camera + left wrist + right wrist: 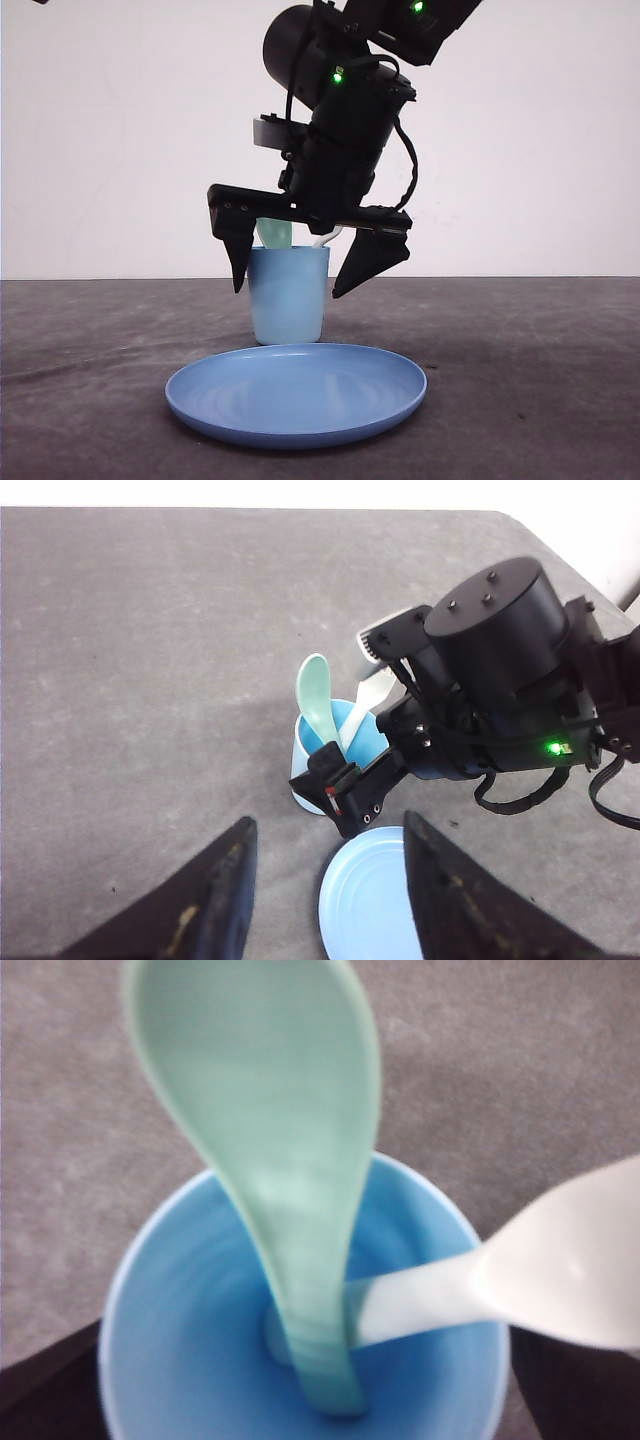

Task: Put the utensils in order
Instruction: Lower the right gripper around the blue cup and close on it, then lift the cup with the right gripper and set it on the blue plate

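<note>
Right fingers: the right gripper (290, 268) hangs directly above the cup (289, 295), its two dark fingers (237, 255) spread wide, one on each side of the cup's rim, with the cup's upper part between them.
Left fingers: the left gripper (325, 895) hovers on the near side of the cup, its fingers (215, 900) well apart and holding nothing.
Spoon: the pale mint-green spoon (270, 1150) stands in the cup, handle down on the cup's floor, oval bowl up and rising above the rim, leaning against the wall.
White spoon: the white spoon (500, 1280) also stands in the cup, handle down beside the green spoon's handle, its head leaning out over the rim on the opposite side from the green spoon's bowl; the head is a smooth bowl.
Cup: light blue, upright on the counter (540, 380), below the right gripper.
Plate: the round blue plate (296, 393) lies flat on the counter just in front of the cup, nothing on it.
Counter: dark grey, matte.
</note>
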{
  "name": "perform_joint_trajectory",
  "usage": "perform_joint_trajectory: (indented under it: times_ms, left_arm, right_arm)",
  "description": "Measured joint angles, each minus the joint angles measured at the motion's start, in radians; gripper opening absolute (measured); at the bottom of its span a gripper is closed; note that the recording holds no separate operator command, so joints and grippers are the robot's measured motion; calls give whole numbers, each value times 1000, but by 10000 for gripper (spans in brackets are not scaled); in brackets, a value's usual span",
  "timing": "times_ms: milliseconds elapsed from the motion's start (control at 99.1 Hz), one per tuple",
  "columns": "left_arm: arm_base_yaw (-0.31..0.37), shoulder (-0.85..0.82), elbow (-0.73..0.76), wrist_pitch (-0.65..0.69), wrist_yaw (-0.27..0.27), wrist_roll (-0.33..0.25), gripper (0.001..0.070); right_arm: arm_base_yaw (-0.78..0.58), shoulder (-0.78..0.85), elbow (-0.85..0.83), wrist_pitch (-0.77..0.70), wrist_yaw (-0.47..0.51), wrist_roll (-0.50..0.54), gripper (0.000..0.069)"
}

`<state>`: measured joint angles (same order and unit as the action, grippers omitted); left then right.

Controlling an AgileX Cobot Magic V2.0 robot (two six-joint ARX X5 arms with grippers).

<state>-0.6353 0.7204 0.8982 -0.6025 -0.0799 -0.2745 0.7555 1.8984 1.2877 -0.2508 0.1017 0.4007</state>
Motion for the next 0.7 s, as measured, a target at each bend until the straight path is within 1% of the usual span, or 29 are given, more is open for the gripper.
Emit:
perform_joint_trajectory:
  times_ms: [212,363,535,696]
  left_arm:
    - [0,0,0,0,0,0,274]
    - [0,0,0,0,0,0,274]
    - [0,0,0,-2,0,0,274]
    - [0,0,0,-13,0,0,274]
  right_arm:
    - [-2,9,0,7,-13,0,577]
    - [-2,11,0,7,-26,0,457]
    - [-1,11,6,-2,-21,0,421]
    - [-1,11,52,-86,0,-4,418]
